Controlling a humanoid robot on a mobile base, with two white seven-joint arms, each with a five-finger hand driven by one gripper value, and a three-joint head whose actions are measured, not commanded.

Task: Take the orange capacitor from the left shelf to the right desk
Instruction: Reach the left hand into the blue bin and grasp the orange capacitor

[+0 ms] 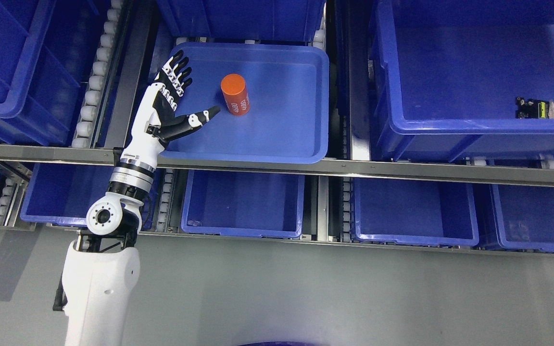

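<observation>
My left hand point(173, 103) is spread wide and holds nothing: the 4 black-tipped fingers point(177, 72) fan upward along the left wall of a shallow blue plastic tray point(286, 139), and my thumb point(200, 117) stretches out to the right across the tray floor. The short orange cylindrical capacitor point(235, 94) stands upright on that floor just to the right of my palm, a little above the thumb tip; there is a narrow gap between thumb tip and capacitor, so I touch only air.

The tray sits on a grey metal shelf rail point(402, 168) with white rollers point(95, 81) running up the lane left of my wrist. Below my forearm lies a lower level of empty-looking blue bins point(243, 226), and under that a grey floor point(354, 298).

Far to the right of my hand, a deep blue bin point(474, 120) holds a small black circuit board point(544, 108). Another deep blue bin point(12, 72) stands to my left. Nothing lies between my fingers and the capacitor.
</observation>
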